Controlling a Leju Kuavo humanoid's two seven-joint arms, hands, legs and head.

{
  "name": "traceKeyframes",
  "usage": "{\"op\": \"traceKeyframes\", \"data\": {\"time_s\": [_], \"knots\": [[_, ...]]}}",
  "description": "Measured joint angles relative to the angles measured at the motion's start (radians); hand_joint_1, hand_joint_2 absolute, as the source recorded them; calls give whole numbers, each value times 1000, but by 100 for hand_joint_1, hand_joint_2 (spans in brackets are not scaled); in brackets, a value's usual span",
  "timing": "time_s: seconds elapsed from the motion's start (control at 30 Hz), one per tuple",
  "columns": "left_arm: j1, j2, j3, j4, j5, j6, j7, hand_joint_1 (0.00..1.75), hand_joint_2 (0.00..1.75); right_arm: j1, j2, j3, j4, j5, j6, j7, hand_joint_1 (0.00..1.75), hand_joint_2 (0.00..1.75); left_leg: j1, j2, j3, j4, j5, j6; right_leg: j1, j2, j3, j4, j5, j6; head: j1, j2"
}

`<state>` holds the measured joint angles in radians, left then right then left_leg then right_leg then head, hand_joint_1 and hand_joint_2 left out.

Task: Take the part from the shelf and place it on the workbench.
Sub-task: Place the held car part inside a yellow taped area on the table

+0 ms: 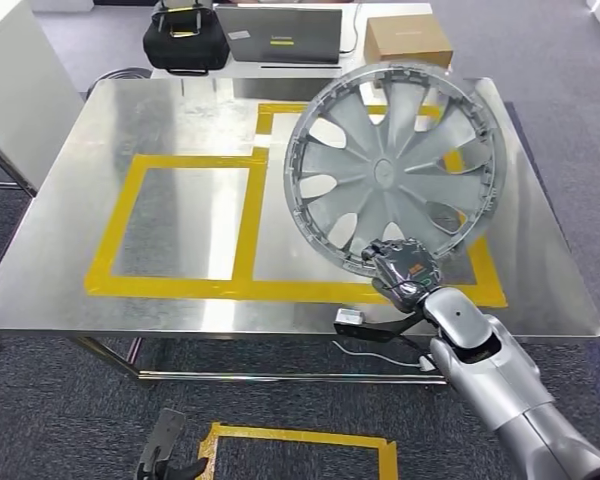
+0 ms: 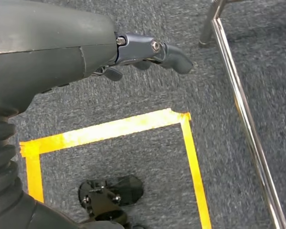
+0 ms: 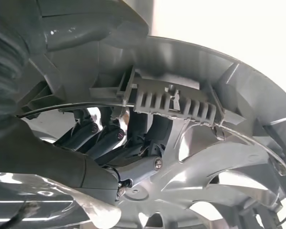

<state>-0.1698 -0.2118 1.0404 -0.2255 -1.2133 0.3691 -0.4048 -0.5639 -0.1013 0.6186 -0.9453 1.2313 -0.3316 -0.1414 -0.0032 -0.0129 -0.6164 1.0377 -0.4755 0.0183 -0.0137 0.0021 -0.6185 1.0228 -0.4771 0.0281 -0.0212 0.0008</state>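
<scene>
Right hand grips one wheel cover — above one workbench.

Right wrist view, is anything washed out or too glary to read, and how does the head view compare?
Right wrist view: the background behind the wheel cover is blown out white, and the right hand lies in shadow. Head view: evenly lit, with soft glare on the steel workbench.

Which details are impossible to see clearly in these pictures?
- Head view: whether the wheel cover touches the workbench; its own rim hides the contact.
- Right wrist view: right hand fingertips, hidden behind the rim.
- Head view: laptop sticker text, too small.
</scene>
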Motion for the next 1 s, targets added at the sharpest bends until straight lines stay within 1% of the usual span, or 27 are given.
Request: {"op": "traceKeyframes", "data": {"time_s": [0.03, 0.07, 0.1, 0.13, 0.17, 0.2, 0.23, 0.27, 0.3, 0.33, 0.37, 0.4, 0.43, 0.5, 0.53, 0.57, 0.6, 0.67, 0.7, 0.73, 0.77, 0.8, 0.83, 0.87, 0.9, 0.93, 1.0], "knots": [[-1, -1, -5, 0, -3, -1, 3, 0, 175, -4, 17, 3, 47, -4, -9, 2, 175, 175, 0, 1, -5, 13, -10, -6, -2, -1, 4, -2, 0, -5, -1, 0], [-2, -2, -9, 0, -6, -2, 5, 0, 175, -5, 32, 5, 88, -6, -19, 3, 175, 175, 1, 2, -18, 45, -28, -13, -5, -2, 8, -4, 0, -10, -3, 0], [-3, -2, -13, 0, -8, -4, 6, 0, 175, -6, 46, 6, 125, -8, -30, 3, 175, 175, 3, 3, -41, 95, -53, -18, -6, -3, 11, -5, -1, -14, -5, 0], [-3, -3, -16, 0, -10, -5, 6, 0, 175, -8, 60, 7, 158, -9, -43, 4, 175, 175, 5, 4, -74, 164, -82, -23, -6, -2, 13, -5, -3, -17, -7, 0], [-3, -3, -19, 0, -11, -6, 6, 0, 175, -11, 73, 7, 185, -10, -54, 4, 175, 175, 7, 5, -106, 228, -103, -25, -6, -1, 16, -5, -5, -19, -8, 0], [-2, -3, -21, 0, -11, -7, 7, 0, 175, -16, 84, 7, 209, -11, -62, 4, 175, 175, 8, 5, -129, 271, -109, -27, -6, 1, 19, -5, -7, -20, -8, 0], [-2, -3, -22, 0, -11, -8, 7, 0, 175, -22, 93, 6, 231, -11, -66, 4, 175, 175, 10, 5, -136, 279, -97, -27, -6, 4, 25, -5, -9, -21, -8, 0], [-2, -3, -23, 0, -11, -8, 7, 0, 175, -27, 101, 6, 249, -10, -66, 3, 175, 175, 11, 5, -123, 246, -66, -26, -6, 7, 31, -5, -13, -21, -8, 0], [-2, -3, -24, 0, -11, -8, 7, 0, 175, -31, 108, 6, 264, -9, -67, 3, 131, 131, 12, 5, -94, 182, -25, -24, -6, 10, 38, -5, -16, -19, -8, 0], [-3, -3, -26, 0, -11, -9, 7, 0, 175, -35, 115, 6, 277, -7, -67, 2, 87, 87, 11, 5, -62, 114, 4, -22, -5, 12, 43, -5, -20, -16, -8, 0], [-5, -3, -28, 0, -12, -10, 6, 0, 175, -38, 119, 7, 288, -6, -69, 1, 44, 44, 10, 5, -35, 56, 21, -19, -3, 15, 46, -4, -23, -12, -8, 0], [-6, -3, -30, 0, -12, -12, 6, 0, 175, -41, 122, 7, 296, -4, -72, -1, 0, 0, 9, 4, -18, 19, 27, -16, -1, 16, 47, -5, -24, -7, -7, 0], [-7, -3, -31, 0, -11, -15, 5, 0, 175, -43, 124, 7, 302, -3, -76, -2, 0, 0, 7, 4, -12, 6, 21, -12, 0, 18, 47, -6, -25, -1, -7, 0], [-7, -2, -33, 0, -10, -21, 6, 0, 87, -42, 125, 7, 308, -4, -85, -5, 0, 0, 9, 3, -10, -3, 24, -2, -1, 17, 46, -12, -25, 11, -6, 0], [-7, -2, -33, 0, -7, -21, 8, 0, 44, -39, 126, 7, 306, -9, -92, -7, 0, 0, 11, 3, -7, -7, 27, 4, -1, 15, 42, -6, -32, 15, -5, 0], [-6, -2, -33, 0, -5, -18, 12, 0, 0, -37, 126, 6, 301, -14, -101, -10, 0, 0, 13, 4, -5, -11, 30, 10, -1, 12, 29, 19, -48, 19, -3, 0], [-6, -2, -33, 0, -3, -14, 18, 0, 0, -32, 125, 4, 292, -21, -112, -13, 0, 0, 14, 4, -3, -14, 32, 15, -1, 9, 7, 63, -74, 21, -2, 0], [-3, -2, -33, 0, -1, -2, 33, 0, 0, -12, 123, 0, 262, -33, -128, -19, 0, 0, 13, 5, -3, -15, 32, 19, -1, 6, -61, 203, -135, 24, 1, 0], [-1, -1, -33, 0, -1, 2, 38, 0, 0, 3, 121, -2, 242, -39, -133, -20, 0, 0, 11, 5, -3, -14, 31, 20, 0, 6, -91, 259, -151, 25, 1, 0], [1, -1, -33, 0, -1, 7, 42, 0, 0, 17, 119, -4, 218, -43, -135, -21, 0, 0, 11, 5, -3, -14, 30, 21, 0, 6, -109, 286, -151, 24, 1, 0], [3, 0, -33, 0, -1, 9, 44, 0, 0, 29, 116, -7, 196, -46, -136, -21, 0, 0, 10, 4, -2, -14, 30, 21, 0, 6, -106, 269, -128, 22, 1, 0], [4, 0, -33, 0, -1, 10, 44, 0, 0, 36, 114, -9, 175, -48, -137, -21, 0, 0, 9, 3, -2, -14, 29, 20, 1, 6, -82, 210, -89, 19, 1, 0], [4, 0, -33, 0, -1, 11, 44, 0, 0, 40, 112, -12, 156, -49, -137, -21, 0, 0, 8, 2, -1, -14, 28, 19, 1, 6, -49, 132, -52, 15, 2, 0], [4, 0, -33, 0, -1, 11, 44, 0, 0, 42, 110, -15, 141, -50, -137, -21, 0, 0, 6, 2, -2, -13, 27, 17, 3, 5, -14, 61, -23, 10, 1, 0], [5, 1, -33, 0, -1, 12, 44, 0, 0, 43, 109, -18, 128, -50, -138, -21, 0, 0, 5, 1, -3, -12, 27, 13, 5, 6, 11, 11, -7, 7, 1, 0], [5, 1, -33, 0, -1, 12, 44, 0, 0, 45, 108, -21, 116, -50, -138, -21, 0, 0, 4, 1, -4, -11, 27, 9, 6, 6, 22, -10, -4, 4, 0, 0], [7, 2, -33, 0, -1, 13, 45, 0, 0, 53, 103, -25, 94, -52, -138, -21, 0, 0, 4, 1, -4, -12, 28, -2, 8, 8, 25, -14, -2, -3, 0, 0]]}}
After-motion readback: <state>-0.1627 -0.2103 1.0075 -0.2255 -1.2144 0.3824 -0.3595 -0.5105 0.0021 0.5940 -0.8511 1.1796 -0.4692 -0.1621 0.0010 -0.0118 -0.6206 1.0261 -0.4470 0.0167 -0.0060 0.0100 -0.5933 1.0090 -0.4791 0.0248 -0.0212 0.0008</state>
